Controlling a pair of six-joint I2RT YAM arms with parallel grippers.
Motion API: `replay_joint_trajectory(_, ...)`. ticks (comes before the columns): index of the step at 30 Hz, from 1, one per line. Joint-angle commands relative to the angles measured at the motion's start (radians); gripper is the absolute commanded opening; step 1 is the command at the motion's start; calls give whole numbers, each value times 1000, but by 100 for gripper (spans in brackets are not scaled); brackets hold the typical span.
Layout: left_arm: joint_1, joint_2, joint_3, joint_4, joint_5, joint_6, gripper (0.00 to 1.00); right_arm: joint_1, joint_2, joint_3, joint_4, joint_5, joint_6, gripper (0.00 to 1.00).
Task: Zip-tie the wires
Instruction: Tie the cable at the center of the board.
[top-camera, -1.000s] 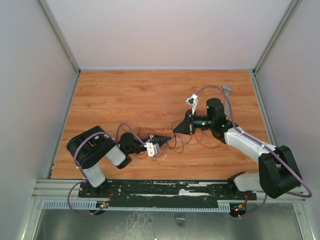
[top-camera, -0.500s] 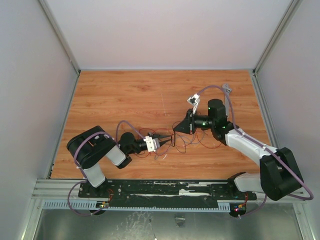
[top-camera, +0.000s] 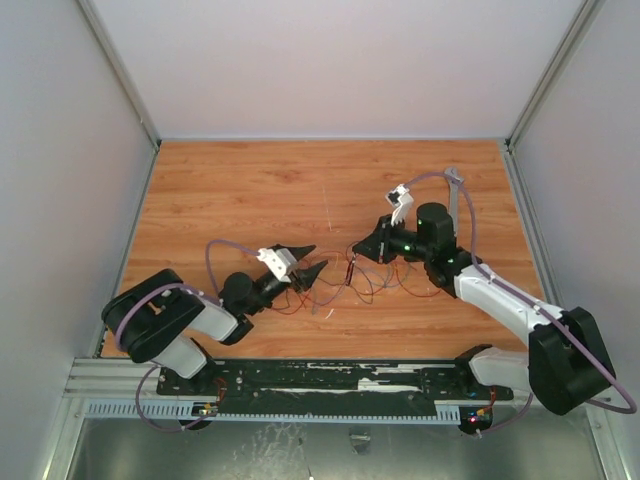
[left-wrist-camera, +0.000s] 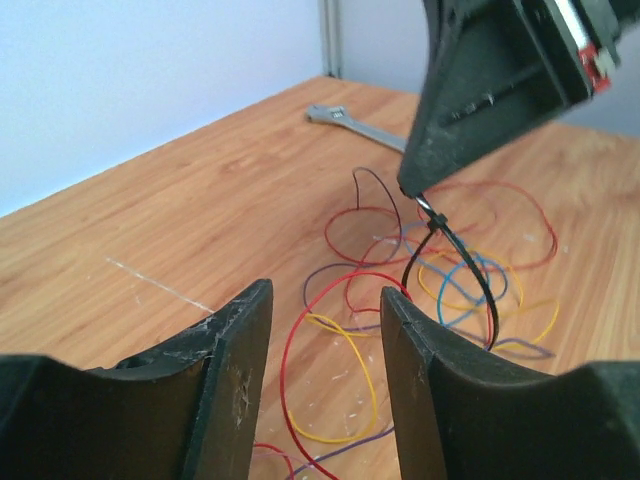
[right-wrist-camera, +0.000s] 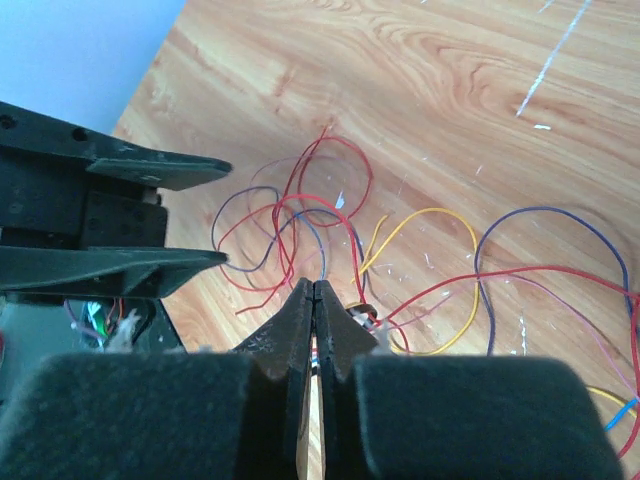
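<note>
Above: thin red and purplish wires (top-camera: 372, 283) sprawl on the wooden worktop (top-camera: 230, 190). Left wrist: the left gripper (left-wrist-camera: 325, 295), jaws spread, should meet the dangling thin black plastic zip tie (left-wrist-camera: 462, 258) squarely. Right wrist: the right gripper (right-wrist-camera: 313, 298), jaws pressed together, pinches it.

left wrist: the zip tie (left-wrist-camera: 458, 250) has its lower end behind a finger of the left gripper (left-wrist-camera: 325, 295); top end lost in the pinched tips of the right gripper (left-wrist-camera: 422, 195), whose body is cut by top & right edges. wrench (left-wrist-camera: 350, 122) blurred, far end behind that gripper. left fingers cut by bottom edge. top view: the wires (top-camera: 372, 283) too thin to sort strand by strand, zip tie too small to pick out. right wrist: wires run under own fingers & off right edge; left gripper cut by left edge.
</note>
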Motion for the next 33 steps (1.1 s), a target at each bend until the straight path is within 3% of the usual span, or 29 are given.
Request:
replay_joint_trajectory(1, -6, -111, -30, 237, -170, -190, 53, 39, -50, -23, 11, 217, 84, 0)
replay_joint_trajectory(7, -13, -294, 151, -425, -196, -302, 51, 113, -39, -25, 28, 369, 187, 0)
replay_joint_trajectory(15, -43, -330, 102, -487, -186, -362, 52, 169, -25, -24, 28, 518, 262, 0)
replay_joint_trajectory(33, -110, -93, 223, -431, -171, -361, 51, 191, -35, -24, 12, 557, 281, 0)
